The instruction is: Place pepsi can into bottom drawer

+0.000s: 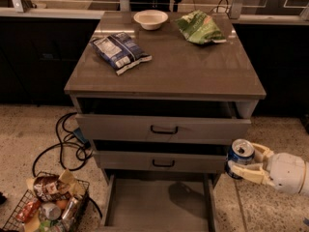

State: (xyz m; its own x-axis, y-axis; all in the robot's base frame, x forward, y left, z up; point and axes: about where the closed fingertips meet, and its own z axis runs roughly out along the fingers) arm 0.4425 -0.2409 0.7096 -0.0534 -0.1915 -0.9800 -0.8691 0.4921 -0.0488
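Note:
The pepsi can (pixel 238 157), blue with a silver top, is held upright in my gripper (pixel 247 162) at the lower right. The cream fingers (pixel 246 173) are shut around it, and the white wrist reaches in from the right edge. The can hangs beside the right end of the middle drawer, above and right of the bottom drawer (pixel 159 202). That drawer is pulled open, a wide grey tray with a bare floor and a shadow on it.
Two upper drawers with black handles (pixel 164 129) stand slightly open. On the cabinet top are a blue-white snack bag (pixel 119 51), a white bowl (pixel 150 19) and a green bag (pixel 199 28). A wire basket of items (pixel 46 204) and black cables (pixel 67 141) lie on the floor at left.

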